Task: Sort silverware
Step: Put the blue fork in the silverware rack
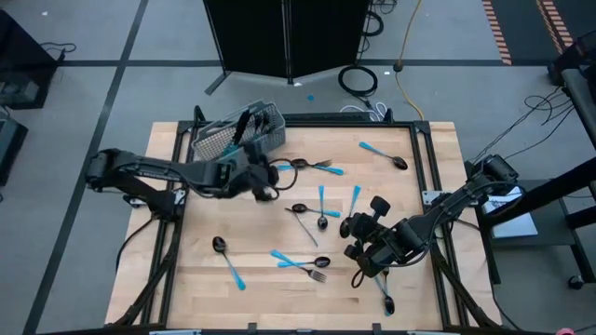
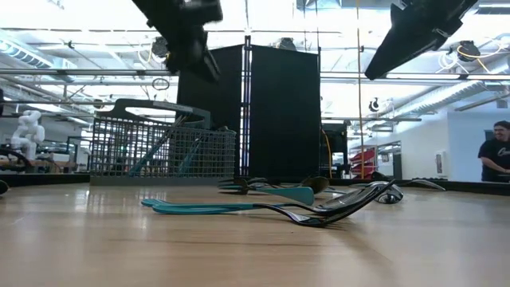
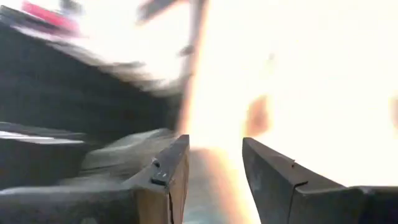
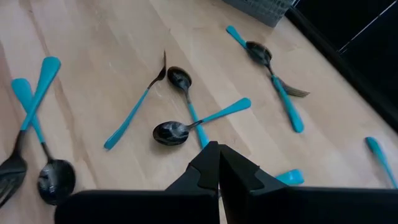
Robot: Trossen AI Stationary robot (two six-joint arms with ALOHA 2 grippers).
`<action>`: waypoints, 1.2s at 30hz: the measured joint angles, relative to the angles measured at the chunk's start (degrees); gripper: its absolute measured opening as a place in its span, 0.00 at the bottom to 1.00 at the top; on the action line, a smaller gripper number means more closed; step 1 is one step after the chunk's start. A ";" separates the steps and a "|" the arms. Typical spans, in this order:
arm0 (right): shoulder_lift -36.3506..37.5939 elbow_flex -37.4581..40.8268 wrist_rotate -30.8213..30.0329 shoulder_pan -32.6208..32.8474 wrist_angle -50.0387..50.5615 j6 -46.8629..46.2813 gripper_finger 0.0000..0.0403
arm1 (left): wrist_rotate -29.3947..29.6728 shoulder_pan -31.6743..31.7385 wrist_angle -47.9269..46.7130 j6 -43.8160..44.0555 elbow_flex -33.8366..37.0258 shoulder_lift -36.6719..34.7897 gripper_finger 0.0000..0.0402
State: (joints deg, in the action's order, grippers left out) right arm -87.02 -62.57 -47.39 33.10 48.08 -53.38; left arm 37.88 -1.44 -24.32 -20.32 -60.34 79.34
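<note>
The table (image 1: 205,288) was a pale wooden top with a dark frame around it. Over it reached two dark arms, the left arm (image 1: 140,174) from one side and the right arm (image 1: 447,207) from the other. At the far left corner sat a grey wire basket (image 1: 235,138), tilted a little, with a few blue handles standing up inside it.

The left gripper (image 1: 266,180) hung in the air just beside the basket's near edge, its fingers (image 3: 168,171) spread apart with nothing between them. The right gripper (image 1: 357,226) hovered above the right half of the table, its fingers (image 4: 214,165) pressed together and holding nothing.

The silverware (image 1: 318,207) lay loose across the wood: a fork and spoon near the left gripper, crossed spoons in the middle, a spoon (image 1: 227,261) well apart toward the near left, another (image 1: 384,154) near the far right, and a fork (image 1: 307,273) along the near edge.

Far off in the room stood a person (image 2: 496,151) in dark clothes.
</note>
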 joint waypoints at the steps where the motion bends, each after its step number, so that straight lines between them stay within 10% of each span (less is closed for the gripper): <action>1: 0.00 0.00 0.22 0.00 -0.11 -0.42 0.00 | -6.55 -0.66 -0.02 6.82 0.00 0.07 0.36; 5: 0.00 0.00 0.72 0.00 -0.23 -2.23 0.00 | -33.68 -2.60 4.47 18.72 1.94 1.97 0.36; 8: 0.00 0.00 1.21 0.00 -0.48 -3.74 0.00 | -43.08 -5.36 9.88 18.53 4.89 4.02 0.36; 18: 0.00 -0.04 0.85 -0.14 -4.17 -1.29 0.00 | -39.28 -11.79 22.92 6.97 8.46 12.81 0.36; 36: 0.00 -0.04 0.94 -0.17 -3.27 1.16 0.00 | -39.37 -1.57 25.99 -3.02 4.76 27.05 0.36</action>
State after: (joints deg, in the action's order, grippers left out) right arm -87.02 -62.61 -46.45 32.93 44.81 -52.23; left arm -1.48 -3.01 1.68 -23.34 -55.57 106.39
